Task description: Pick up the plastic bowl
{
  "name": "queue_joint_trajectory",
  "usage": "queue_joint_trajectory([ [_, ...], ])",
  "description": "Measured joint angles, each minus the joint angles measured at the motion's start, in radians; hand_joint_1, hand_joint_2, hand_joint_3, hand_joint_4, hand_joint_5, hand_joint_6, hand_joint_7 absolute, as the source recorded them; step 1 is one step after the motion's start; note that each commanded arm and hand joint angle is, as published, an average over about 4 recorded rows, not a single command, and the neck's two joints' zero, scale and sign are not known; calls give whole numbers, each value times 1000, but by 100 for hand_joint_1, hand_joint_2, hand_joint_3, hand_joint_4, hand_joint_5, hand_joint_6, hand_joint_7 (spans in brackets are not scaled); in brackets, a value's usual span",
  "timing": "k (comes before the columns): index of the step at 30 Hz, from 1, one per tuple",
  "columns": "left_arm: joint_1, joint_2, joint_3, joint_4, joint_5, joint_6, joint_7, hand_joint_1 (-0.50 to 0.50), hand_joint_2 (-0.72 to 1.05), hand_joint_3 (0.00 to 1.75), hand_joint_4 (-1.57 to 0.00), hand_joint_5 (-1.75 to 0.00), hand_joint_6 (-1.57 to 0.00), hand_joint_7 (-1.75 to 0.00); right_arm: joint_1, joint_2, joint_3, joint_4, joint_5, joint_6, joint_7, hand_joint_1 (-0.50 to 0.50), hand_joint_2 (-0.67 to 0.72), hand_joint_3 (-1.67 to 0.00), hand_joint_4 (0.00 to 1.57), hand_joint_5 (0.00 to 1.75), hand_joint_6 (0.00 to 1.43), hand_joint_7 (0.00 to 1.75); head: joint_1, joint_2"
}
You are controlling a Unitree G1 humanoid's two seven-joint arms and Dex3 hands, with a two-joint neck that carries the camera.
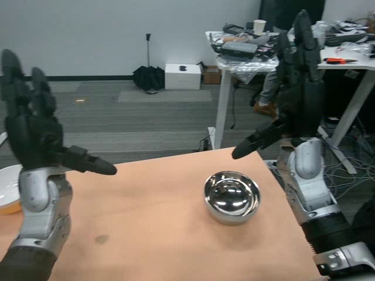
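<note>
A pale plastic bowl (8, 187) with a yellowish underside lies at the table's far left edge, partly cut off by the frame and partly behind my left forearm. My left hand (36, 129) is raised above the table near it, fingers spread upward, thumb pointing right, holding nothing. My right hand (296, 93) is raised on the right side, fingers straight up, thumb pointing left, also empty. Neither hand touches the bowl.
A shiny metal bowl (232, 196) sits on the tan table (146, 222) right of centre, below my right hand. Behind stand white desks (246, 61) with clutter, a white box (183, 76) on the floor, and a seated person's legs (268, 88).
</note>
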State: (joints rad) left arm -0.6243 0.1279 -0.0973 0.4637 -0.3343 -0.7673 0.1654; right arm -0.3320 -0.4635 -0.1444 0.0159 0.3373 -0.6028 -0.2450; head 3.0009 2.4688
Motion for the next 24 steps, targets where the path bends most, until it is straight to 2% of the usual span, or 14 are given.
queue_joint_trajectory([
  [5, 8, 20, 33, -74, 79, 111, -15, -50, -72, 9, 0, 0, 0, 0, 0, 0, 30, 28, 6, 5, 0, -48, 72, 0, 0, 0, 0, 0, 265, -30],
  [8, 22, 37, 80, -153, 145, 191, -22, -50, -72, 9, 0, 0, 0, 0, 0, 0, 40, 29, 12, 5, 0, -47, 72, 0, 0, 0, 0, 0, 372, -33],
  [13, 64, 42, 178, -306, 267, 377, -68, -50, -72, 9, 0, 0, 0, 0, 3, -1, 42, 34, 22, 3, 0, -46, 72, 0, 0, 0, 0, 0, 486, -21],
  [18, 102, 42, 280, -494, 454, 631, -113, -50, -72, 9, 0, 0, 0, 0, 6, -2, 44, 49, 23, 3, 0, -47, 72, 0, 0, 0, 0, 0, 566, -2],
  [20, 108, 42, 304, -574, 556, 753, -160, -50, -72, 9, 0, 0, 0, 0, 6, -4, 47, 60, 24, 3, 0, -46, 72, 0, 0, 0, 0, 0, 589, 6],
  [24, 109, 44, 340, -727, 834, 994, -317, -50, -72, 9, 0, 0, 0, 0, 6, -8, 57, 92, 36, 3, 0, -48, 72, 0, 0, 0, 0, 0, 644, 28],
])
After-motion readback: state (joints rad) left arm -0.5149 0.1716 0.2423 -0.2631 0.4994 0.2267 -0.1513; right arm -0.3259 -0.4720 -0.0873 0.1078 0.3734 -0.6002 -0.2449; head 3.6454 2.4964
